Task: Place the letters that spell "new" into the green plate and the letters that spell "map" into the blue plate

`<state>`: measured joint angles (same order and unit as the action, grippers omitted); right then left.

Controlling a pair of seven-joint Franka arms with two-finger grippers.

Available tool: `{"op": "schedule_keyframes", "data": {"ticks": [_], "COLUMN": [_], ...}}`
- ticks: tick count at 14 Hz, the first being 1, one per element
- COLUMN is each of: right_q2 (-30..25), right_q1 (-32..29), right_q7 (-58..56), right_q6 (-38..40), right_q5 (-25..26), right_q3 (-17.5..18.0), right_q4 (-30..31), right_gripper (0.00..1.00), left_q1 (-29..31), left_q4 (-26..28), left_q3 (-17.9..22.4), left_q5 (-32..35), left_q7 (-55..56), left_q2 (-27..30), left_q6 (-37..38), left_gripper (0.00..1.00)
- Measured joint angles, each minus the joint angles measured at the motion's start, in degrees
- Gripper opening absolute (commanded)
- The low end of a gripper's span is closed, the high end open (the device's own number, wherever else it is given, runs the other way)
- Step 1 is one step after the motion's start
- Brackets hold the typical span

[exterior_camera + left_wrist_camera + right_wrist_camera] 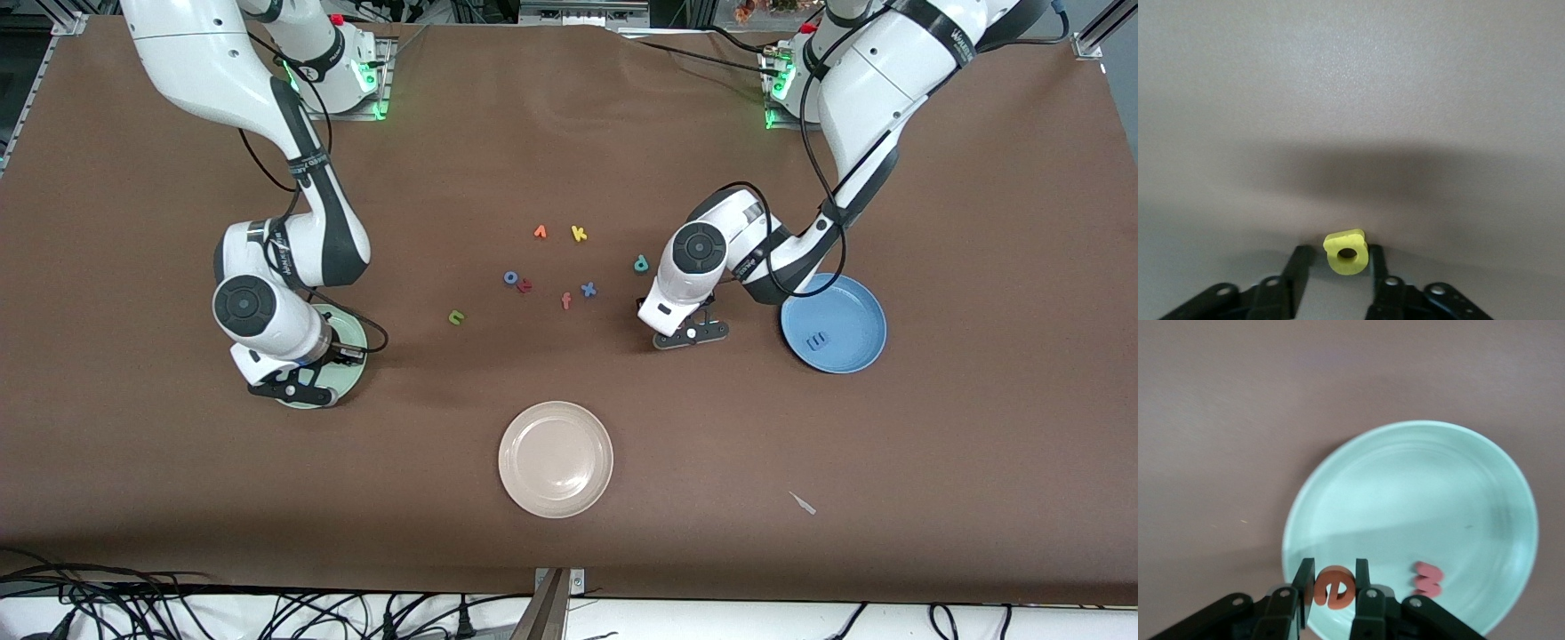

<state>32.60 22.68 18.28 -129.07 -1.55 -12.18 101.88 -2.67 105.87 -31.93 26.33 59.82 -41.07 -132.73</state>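
Step in hand: two letters are being handled at once, one for each word.
Right gripper (1333,587): it is held over the green plate (1418,493), its fingers pinching the orange "e" (1332,588) by its sides.
Green plate contents: the salmon "w" (1428,579) is seen lying inside, well in from the rim; the green "n" (456,316) lies out on the tabletop (569,142), between this plate and the cluster of loose letters.
Left gripper (1338,267): it is set low on the tabletop beside the blue plate (867,311), its fingers drawn in around the yellow "a" (1346,253); a firm pinch cannot be confirmed.
Blue plate contents: the blue "m" (815,340) lies inside; the teal "p" (641,263) waits on the tabletop near the left arm.
Next move, right: the "e" is judged ready to be released into the plate.
Next move, left: a secure grip is called for, then a lift and a short carry over the blue plate.
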Motion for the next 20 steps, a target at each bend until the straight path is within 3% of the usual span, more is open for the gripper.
{"op": "schedule_keyframes", "data": {"ticks": [1, 3, 6, 9, 11, 14, 20], "right_q2": [-0.64, -1.33, -2.02, -2.49, -2.50, -2.41, -0.11], "right_q1": [-0.06, -0.02, 0.21, 0.40, 1.26, 5.28, 11.22], "right_q7": [-0.47, -0.52, 0.80, 9.81, 17.32, 26.06, 35.70], "right_q6": [-0.05, -0.12, -0.10, -0.14, -0.79, -3.08, -10.41], "right_q5": [-0.01, -0.75, -2.38, -2.63, -2.63, -2.63, -2.39], "right_q3": [-0.16, -0.16, 0.64, 4.83, 8.19, 9.54, 9.60], "right_q4": [1.01, 2.02, 2.21, 2.22, 2.24, 2.46, 4.81], "right_gripper": [0.45, 0.52, 0.54, 0.56, 0.56, 0.56, 0.56], "left_q1": [0.00, -0.02, -0.03, 0.01, 0.27, 1.47, 15.38], "left_q4": [-0.02, -0.11, -0.14, -0.23, -0.68, -1.90, -2.42], "left_q3": [0.01, 0.00, -0.01, 0.04, 0.28, 0.04, -8.88], "left_q5": [0.00, 0.00, 0.00, 0.00, 0.00, 0.00, -0.02], "left_q7": [0.00, -0.05, -0.08, -0.09, -0.72, -4.47, -18.75], "left_q2": [-0.02, -0.04, -0.05, -0.06, -0.03, 1.05, 5.69], "left_q6": [0.00, -0.01, 0.00, 0.00, 0.73, 5.52, 17.62], "left_gripper": [0.29, 0.25, 0.16, 0.10, 0.09, 0.09, 0.09]}}
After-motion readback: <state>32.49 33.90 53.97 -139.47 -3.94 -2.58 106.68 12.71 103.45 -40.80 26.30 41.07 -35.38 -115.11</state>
